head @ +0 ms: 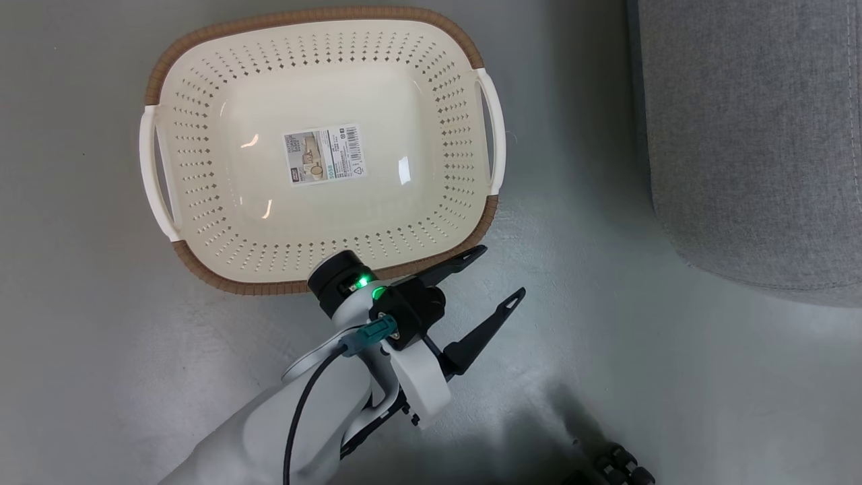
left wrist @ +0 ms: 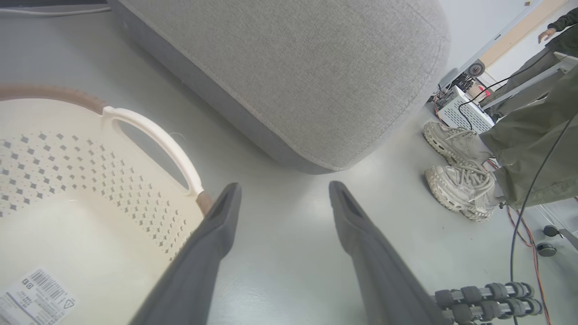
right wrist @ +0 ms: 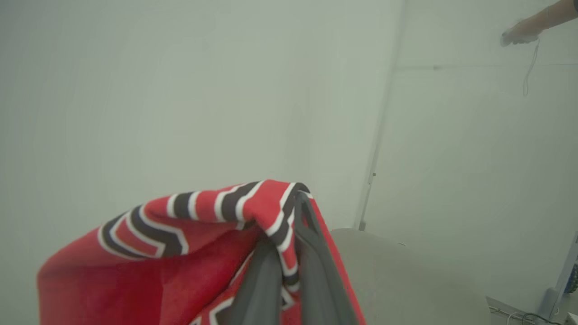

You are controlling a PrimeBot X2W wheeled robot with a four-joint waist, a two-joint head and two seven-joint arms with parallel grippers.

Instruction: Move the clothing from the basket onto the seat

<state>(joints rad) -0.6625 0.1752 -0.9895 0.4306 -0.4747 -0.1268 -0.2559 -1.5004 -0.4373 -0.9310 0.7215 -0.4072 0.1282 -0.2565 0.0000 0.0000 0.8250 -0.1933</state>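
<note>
The cream perforated basket (head: 202, 202) stands on the floor with nothing inside but the paper label (head: 324, 154) on its base. My left gripper (head: 500, 273) hangs open beside the basket's near right corner, nothing between its fingers; the left wrist view has this gripper (left wrist: 284, 187) over bare floor, with the basket (left wrist: 90, 189) to its left. My right gripper (right wrist: 291, 234) is shut on the red jersey (right wrist: 180, 253) at its black-and-white striped band, held up before a pale wall. The grey seat (head: 754, 135) lies right of the basket. The plain red garment is out of view.
A person's pale shoes (left wrist: 456, 176) and olive trouser legs stand on the floor by the seat's rounded corner (left wrist: 293, 67). Cables and a small white device (left wrist: 465, 113) lie behind them. A person's hand (right wrist: 519, 34) reaches in at the wall. Grey floor separates basket and seat.
</note>
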